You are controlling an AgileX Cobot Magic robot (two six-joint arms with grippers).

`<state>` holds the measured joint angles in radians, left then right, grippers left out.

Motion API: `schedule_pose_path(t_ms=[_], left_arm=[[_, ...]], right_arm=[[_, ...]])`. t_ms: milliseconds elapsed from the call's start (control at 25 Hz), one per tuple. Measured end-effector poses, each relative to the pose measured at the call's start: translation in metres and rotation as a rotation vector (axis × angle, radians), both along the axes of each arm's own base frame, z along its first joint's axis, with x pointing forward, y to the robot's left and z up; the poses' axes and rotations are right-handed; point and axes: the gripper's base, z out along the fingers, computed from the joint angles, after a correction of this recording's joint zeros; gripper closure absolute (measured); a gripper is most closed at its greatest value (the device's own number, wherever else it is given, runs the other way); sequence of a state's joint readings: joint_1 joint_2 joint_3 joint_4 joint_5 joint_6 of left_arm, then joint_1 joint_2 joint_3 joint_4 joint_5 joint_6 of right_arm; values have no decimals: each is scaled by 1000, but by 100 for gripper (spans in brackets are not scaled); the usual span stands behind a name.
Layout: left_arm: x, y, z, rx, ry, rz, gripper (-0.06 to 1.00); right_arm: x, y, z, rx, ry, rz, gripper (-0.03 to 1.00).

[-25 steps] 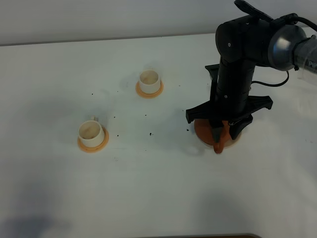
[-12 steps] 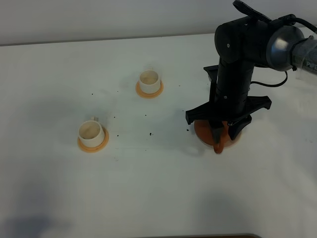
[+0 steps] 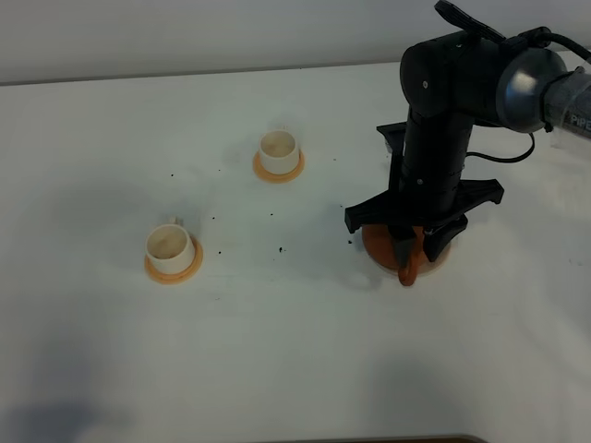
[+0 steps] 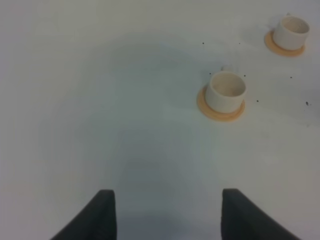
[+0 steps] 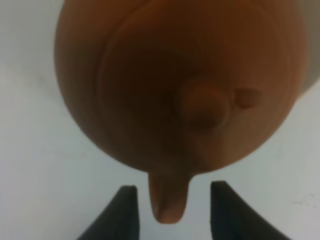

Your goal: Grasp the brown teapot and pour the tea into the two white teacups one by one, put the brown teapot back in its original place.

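**Exterior high view.** The right gripper point(image 3: 417, 247) is lowered over the brown teapot point(image 3: 380, 245), which is largely hidden beneath it. Compared with one second earlier, only a slight shift of the arm is noted. The teapot, the closer white teacup point(image 3: 278, 148) and the farther white teacup point(image 3: 170, 245) are unmoved, and both cups stand well apart from the fingers. The grasp is therefore judged not yet closed, and pouring not begun.

**Right wrist view.** The finger state, masked in the exterior view, is shown here. The fingers point(image 5: 127, 210) stand apart, with a narrow projection of the teapot between them and a gap on each side. Whether it is handle or spout cannot be told. The lid knob point(image 5: 202, 107) lies beyond the fingertips.

**Left wrist view.** The left gripper point(image 4: 167, 215), absent from the exterior view, is seen with its fingers apart and nothing between them. Both teacups are seen on orange coasters point(image 4: 220, 111), far beyond the fingertips.
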<state>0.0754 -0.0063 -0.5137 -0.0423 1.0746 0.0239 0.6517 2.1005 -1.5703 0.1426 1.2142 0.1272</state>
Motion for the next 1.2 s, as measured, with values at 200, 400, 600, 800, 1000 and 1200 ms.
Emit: schedule_pose_path(t_ms=[200, 400, 600, 800, 1000, 1200], left_arm=[[0, 0, 0, 0, 0, 0, 48], [0, 0, 0, 1, 0, 0, 48], [0, 0, 0, 1, 0, 0, 48], [0, 0, 0, 1, 0, 0, 48], [0, 0, 0, 1, 0, 0, 48], [0, 0, 0, 1, 0, 0, 48]], right_arm=[[1, 0, 0, 6, -5, 17, 64], [1, 2, -1, 24, -11, 17, 64], [1, 2, -2, 23, -6, 15, 64], [1, 2, -3, 23, -6, 15, 64], [1, 2, -3, 23, -6, 15, 68], [1, 2, -3, 23, -6, 15, 76]])
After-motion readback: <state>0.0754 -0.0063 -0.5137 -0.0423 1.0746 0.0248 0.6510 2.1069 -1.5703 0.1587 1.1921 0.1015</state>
